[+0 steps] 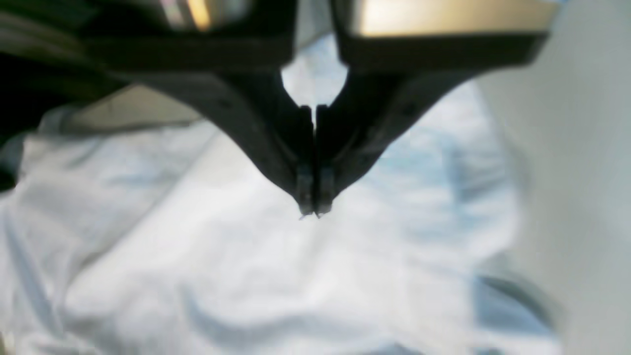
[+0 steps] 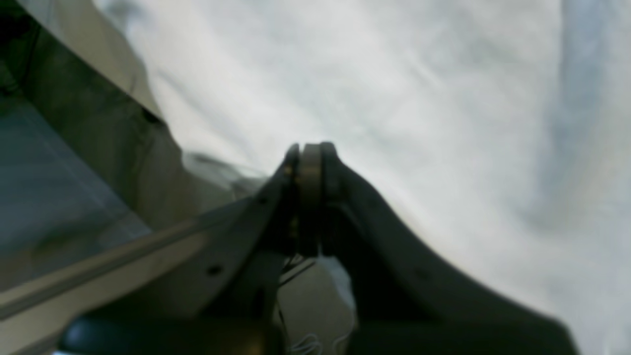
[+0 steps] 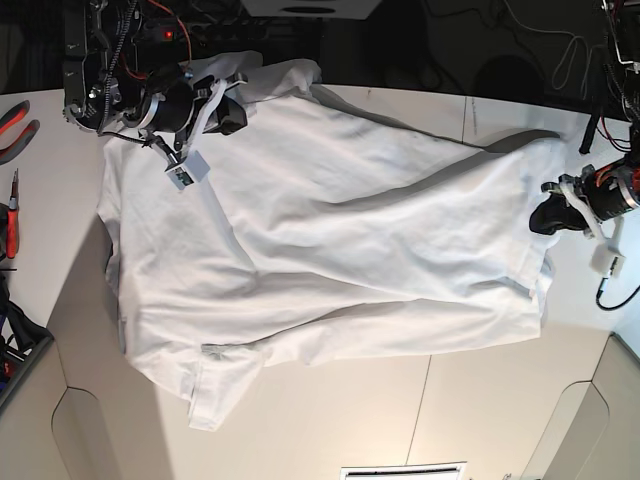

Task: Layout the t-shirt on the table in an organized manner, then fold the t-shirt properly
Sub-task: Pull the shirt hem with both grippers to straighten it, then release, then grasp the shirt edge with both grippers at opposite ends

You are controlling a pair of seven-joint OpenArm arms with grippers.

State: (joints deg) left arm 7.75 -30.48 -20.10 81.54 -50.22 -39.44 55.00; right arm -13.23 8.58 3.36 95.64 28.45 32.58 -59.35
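The white t-shirt (image 3: 340, 240) lies spread and wrinkled across the table (image 3: 450, 400), one sleeve hanging toward the front left. My right gripper (image 3: 228, 108) is at the shirt's back left corner, shut above the t-shirt (image 2: 443, 98) with no cloth between its fingers (image 2: 329, 167). That edge of the shirt is wrinkled and casts a shadow. My left gripper (image 3: 547, 215) hovers at the shirt's right edge. In the left wrist view my left gripper (image 1: 313, 213) is shut above the t-shirt (image 1: 246, 276), and no cloth shows between its tips.
Red-handled tools (image 3: 10, 120) lie on the table's far left. Cables and equipment (image 3: 120, 40) crowd the back edge. A small white camera is mounted on the right arm. Bare tabletop (image 1: 581, 148) runs beside the shirt's edge.
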